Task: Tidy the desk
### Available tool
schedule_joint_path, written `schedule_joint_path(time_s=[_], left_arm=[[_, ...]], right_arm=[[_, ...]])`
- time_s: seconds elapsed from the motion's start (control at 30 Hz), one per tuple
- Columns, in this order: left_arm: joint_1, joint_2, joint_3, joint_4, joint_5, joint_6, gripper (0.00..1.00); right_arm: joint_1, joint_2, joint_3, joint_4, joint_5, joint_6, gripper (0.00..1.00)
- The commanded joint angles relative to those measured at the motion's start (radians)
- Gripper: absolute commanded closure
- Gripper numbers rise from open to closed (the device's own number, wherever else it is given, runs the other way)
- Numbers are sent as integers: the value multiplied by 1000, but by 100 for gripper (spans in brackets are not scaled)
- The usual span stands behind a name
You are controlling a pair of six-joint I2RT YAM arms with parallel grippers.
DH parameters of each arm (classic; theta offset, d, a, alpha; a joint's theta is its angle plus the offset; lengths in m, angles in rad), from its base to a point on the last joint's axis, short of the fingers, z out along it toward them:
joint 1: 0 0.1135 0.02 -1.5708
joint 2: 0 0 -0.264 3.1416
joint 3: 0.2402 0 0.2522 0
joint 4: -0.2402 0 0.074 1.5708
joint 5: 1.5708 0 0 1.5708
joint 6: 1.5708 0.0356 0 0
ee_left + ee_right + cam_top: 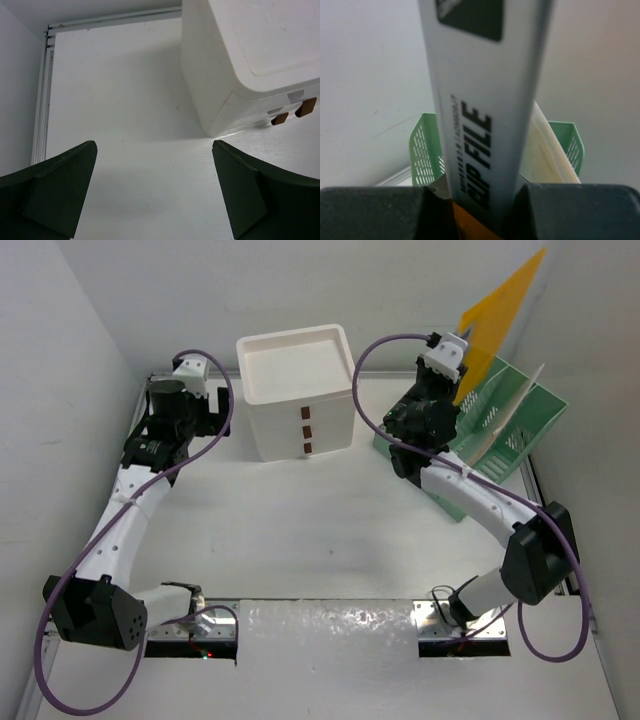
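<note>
The white counter [300,530] lies flat and wide under everything. The left pincer [154,144] hangs over its far left part, fingers [60,190] wide apart with nothing between them, and the white drawer box [300,390] stands on the counter just to the right. At the far right, the right pincer [455,348] is up high off the counter, squeezed tight on an orange clip file [500,310], above the green rack [520,425] that stands on the counter.

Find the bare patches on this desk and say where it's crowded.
Widest: the desk from the drawer box to the near edge. Smaller: left of the box, below the left gripper. Crowded: far right, at the green rack and the orange file in the right gripper.
</note>
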Motion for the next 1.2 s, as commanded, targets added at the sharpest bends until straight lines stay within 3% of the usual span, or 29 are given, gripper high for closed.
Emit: schedule_joint_path(time_s=[0.0,0.2,0.4,0.47,0.7,0.9,1.17], left_arm=[[-8,-4,-4,43,-3,-14,0],[-8,0,-5,43,3,-13,0],[-8,6,-8,45,3,-2,0],[-8,10,-8,45,8,-2,0],[-7,20,-14,45,15,6,0],[-7,31,-10,43,25,4,0],[-5,40,-4,26,86,9,0]], right_arm=[[-27,-48,-4,-74,-32,244,100],[-71,52,32,22,-86,207,100],[-102,205,35,472,-47,-113,100],[-117,235,26,525,-40,-139,100],[-174,253,-84,431,-90,141,100],[-254,201,-171,132,-162,547,100],[-280,270,-236,248,-214,603,100]])
